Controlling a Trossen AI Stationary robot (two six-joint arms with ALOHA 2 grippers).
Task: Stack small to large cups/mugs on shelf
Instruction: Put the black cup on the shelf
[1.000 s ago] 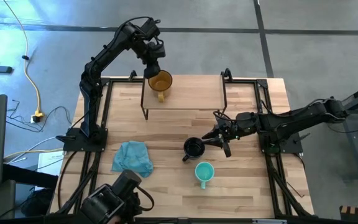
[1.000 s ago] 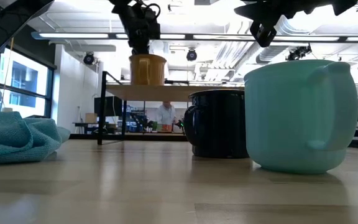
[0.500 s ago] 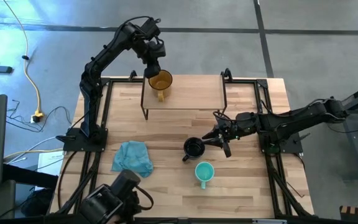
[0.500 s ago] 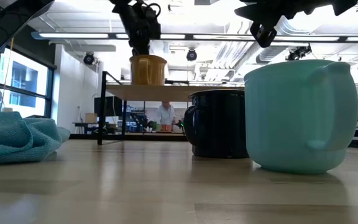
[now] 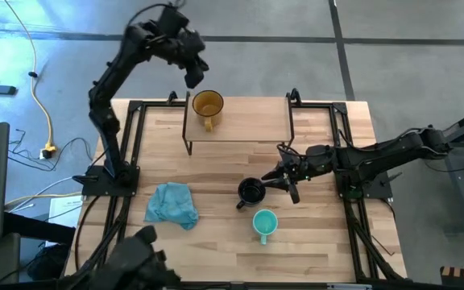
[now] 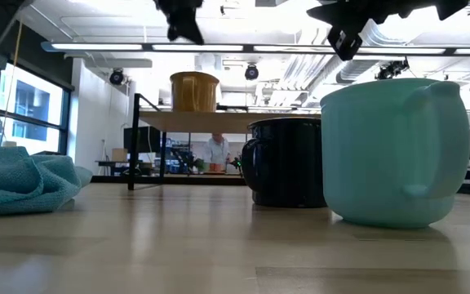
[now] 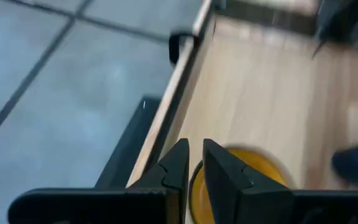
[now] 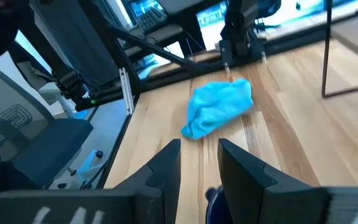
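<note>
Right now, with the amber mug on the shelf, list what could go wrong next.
1. The right gripper hovers beside the black mug; a misjudged grasp may shove it toward the teal mug close by.
2. The amber mug stands near the left end of the shelf; nesting the black mug carelessly might push it off.
3. The left gripper is rising high above the shelf's back corner; the arms may crowd if the right one comes to the shelf too soon.

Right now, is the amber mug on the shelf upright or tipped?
Upright. The amber mug shows its open mouth from above and stands level on the shelf in the low view, free of the left pincer.
</note>
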